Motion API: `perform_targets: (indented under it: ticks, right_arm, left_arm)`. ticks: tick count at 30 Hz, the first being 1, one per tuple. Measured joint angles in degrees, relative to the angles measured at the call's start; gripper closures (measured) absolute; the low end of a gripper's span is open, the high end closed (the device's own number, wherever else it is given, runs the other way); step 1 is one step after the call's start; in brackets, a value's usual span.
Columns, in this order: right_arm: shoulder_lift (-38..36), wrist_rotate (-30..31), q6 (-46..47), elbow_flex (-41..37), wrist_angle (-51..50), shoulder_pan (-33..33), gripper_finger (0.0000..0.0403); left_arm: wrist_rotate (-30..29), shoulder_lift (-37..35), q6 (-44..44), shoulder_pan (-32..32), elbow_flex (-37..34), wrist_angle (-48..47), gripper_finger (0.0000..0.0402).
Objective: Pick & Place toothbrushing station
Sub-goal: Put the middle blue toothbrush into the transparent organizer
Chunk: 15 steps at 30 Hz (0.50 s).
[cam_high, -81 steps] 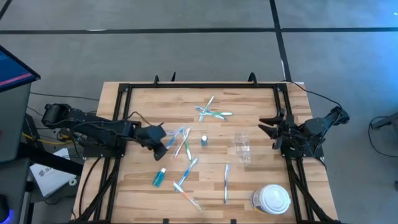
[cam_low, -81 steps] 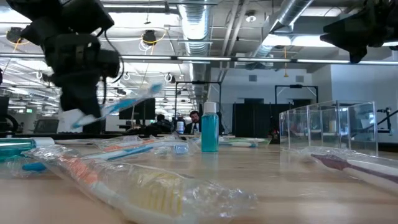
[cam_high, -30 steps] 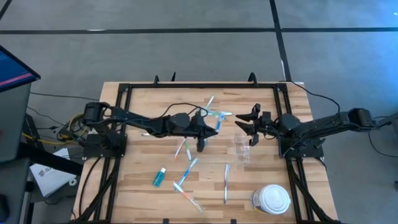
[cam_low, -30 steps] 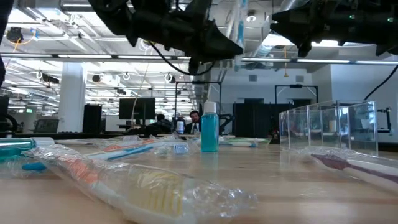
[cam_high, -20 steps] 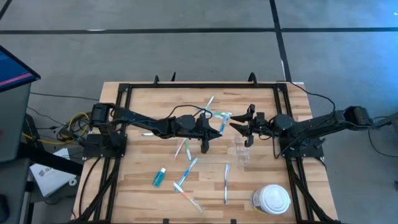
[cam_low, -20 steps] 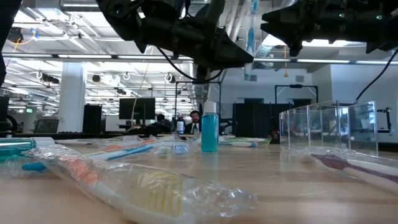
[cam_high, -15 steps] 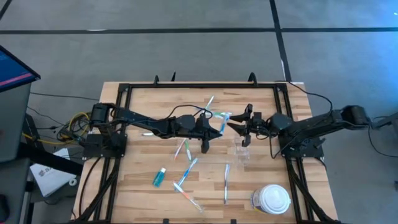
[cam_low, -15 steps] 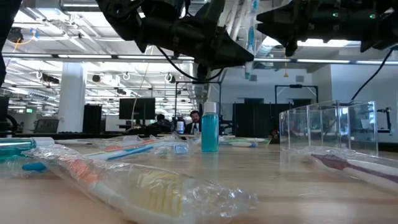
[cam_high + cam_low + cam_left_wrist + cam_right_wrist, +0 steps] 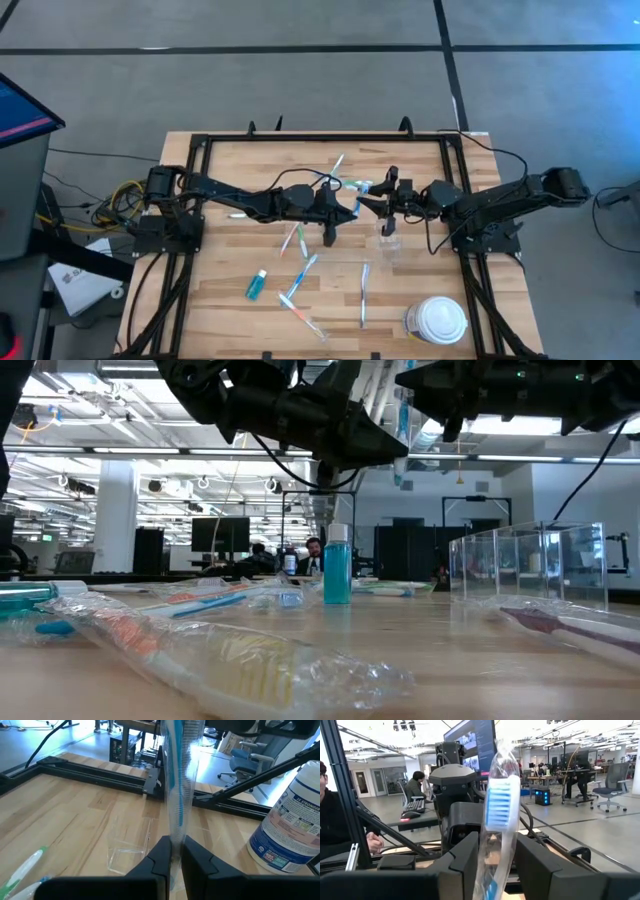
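Mid-worktop, the left gripper [image 9: 352, 207] is pinching a wrapped toothbrush [image 9: 176, 780] upright; the right gripper [image 9: 378, 196], spread, is straddling its head; it should pinch squarely before any release.

1. the high view looks straight down from well above, taking in the whole desk [image 9: 230, 300], both arms and the grey floor around it.
2. the low view sits at desk-top height, facing level across the boards into the room behind; a wrapped toothbrush [image 9: 235, 660] lies very close to its lens.
3. the left wrist view looks forward past its own fingers [image 9: 162, 855], close over the desk.
4. the right wrist view faces the opposite arm between its own fingers [image 9: 465, 855].
5. both wrist views share the upright toothbrush [image 9: 500, 805] between the arms.
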Motion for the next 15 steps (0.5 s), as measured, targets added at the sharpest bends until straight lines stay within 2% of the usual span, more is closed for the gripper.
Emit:
perform_targets:
  ticks: [9, 15]
  right_arm:
    - [0.0, 0.0, 0.0, 0.0, -0.3, 0.0, 0.0388]
    - [0.0, -2.9, 0.2, 0.0, -0.3, -0.2, 0.0386]
  left_arm:
    - [0.0, 0.0, 0.9, 0.0, 0.0, -0.1, 0.0377]
    - [1.1, 0.0, 0.6, 0.0, 0.0, -0.4, 0.0352]
